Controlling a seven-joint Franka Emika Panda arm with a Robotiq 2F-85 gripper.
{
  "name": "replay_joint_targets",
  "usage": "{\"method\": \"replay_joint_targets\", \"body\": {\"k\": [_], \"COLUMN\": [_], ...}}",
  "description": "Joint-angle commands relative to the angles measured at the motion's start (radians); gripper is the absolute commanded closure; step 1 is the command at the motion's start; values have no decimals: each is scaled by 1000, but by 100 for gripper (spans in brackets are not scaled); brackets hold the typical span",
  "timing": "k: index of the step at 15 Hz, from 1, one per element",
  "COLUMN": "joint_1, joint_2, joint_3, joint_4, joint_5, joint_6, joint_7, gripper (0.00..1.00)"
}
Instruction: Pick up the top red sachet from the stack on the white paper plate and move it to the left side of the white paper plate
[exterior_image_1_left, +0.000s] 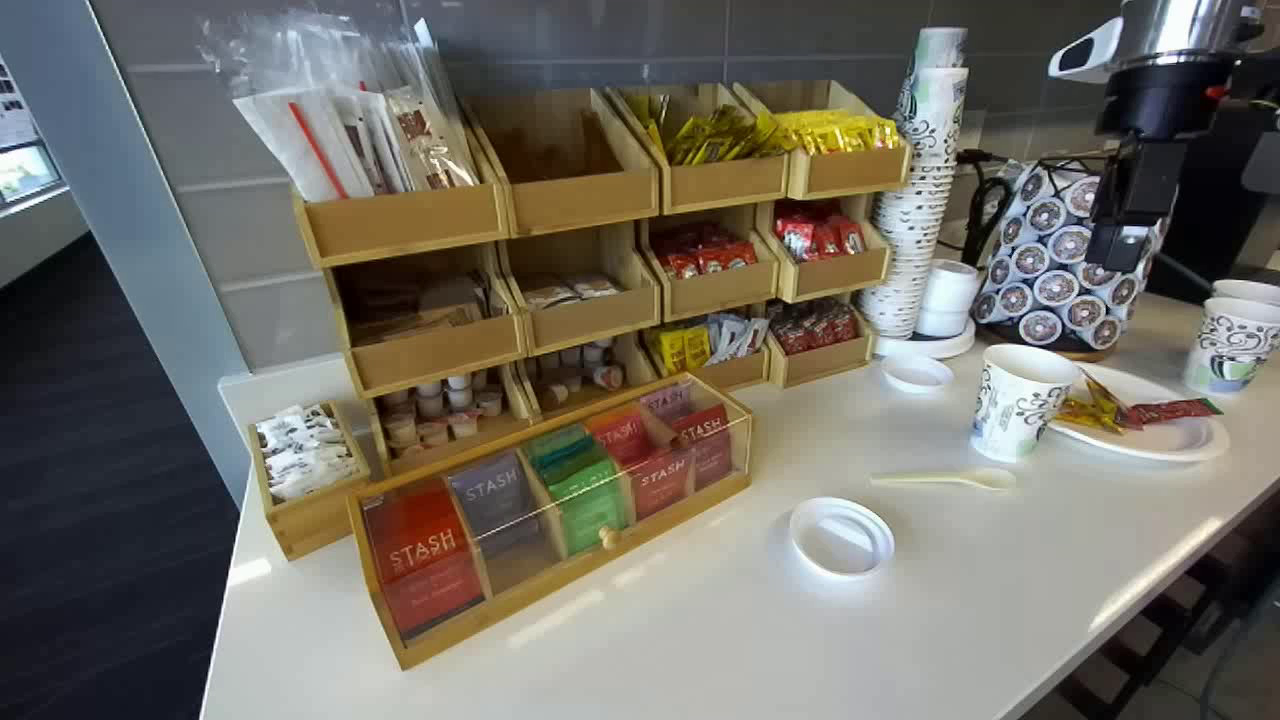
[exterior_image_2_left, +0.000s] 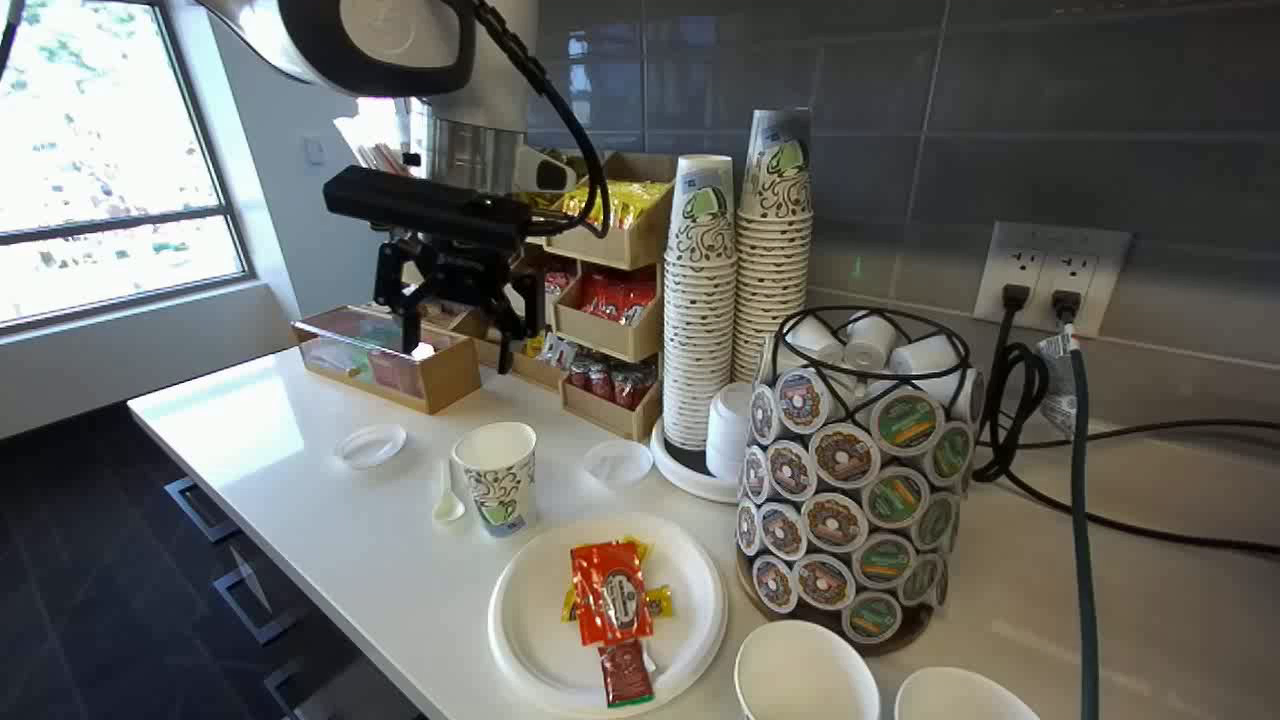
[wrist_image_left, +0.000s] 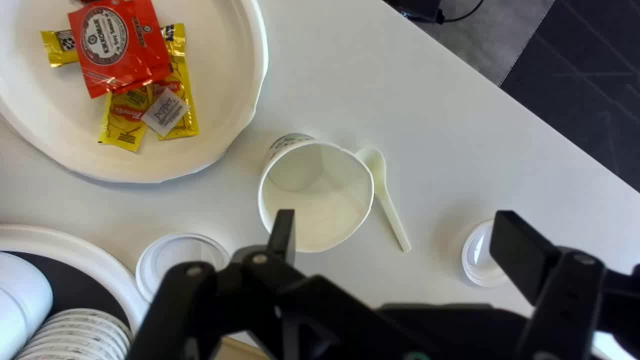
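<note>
The white paper plate (exterior_image_2_left: 520, 665) stands on the counter and also shows in the wrist view (wrist_image_left: 227, 95) and in an exterior view (exterior_image_1_left: 1185, 448). On it the stack of red sachets lies over yellow packets. The top red sachet (exterior_image_2_left: 600, 590), with a round label, overlaps another red one; it shows at upper left in the wrist view (wrist_image_left: 90, 65). A darker red packet (exterior_image_2_left: 627, 675) lies at the stack's end. My gripper (wrist_image_left: 395, 222) is open and empty, high above the counter, apart from the plate; an exterior view also shows it (exterior_image_2_left: 458, 350).
A paper cup (exterior_image_2_left: 495, 480) stands beside the plate, with a spoon (wrist_image_left: 385, 197) near it. White lids (exterior_image_1_left: 842, 537) lie on the counter. A pod rack (exterior_image_2_left: 850, 500), cup stacks (exterior_image_2_left: 700, 350), wooden bins (exterior_image_1_left: 580, 200) and a tea box (exterior_image_1_left: 560, 510) stand around. Two cups (exterior_image_2_left: 805, 670) stand near the plate.
</note>
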Motion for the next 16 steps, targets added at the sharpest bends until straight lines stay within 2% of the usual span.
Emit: {"method": "replay_joint_targets", "body": {"k": [1, 8, 11, 16], "joint_1": [-50, -50, -94, -168], "joint_2": [5, 5, 82, 156], "joint_3": [48, 48, 67, 75], "joint_4": [1, 1, 72, 96], "joint_5": [12, 12, 1, -18], "joint_6": [-2, -2, -68, -12], "joint_7": [-9, -9, 152, 359], "gripper": [0, 0, 0, 0]}}
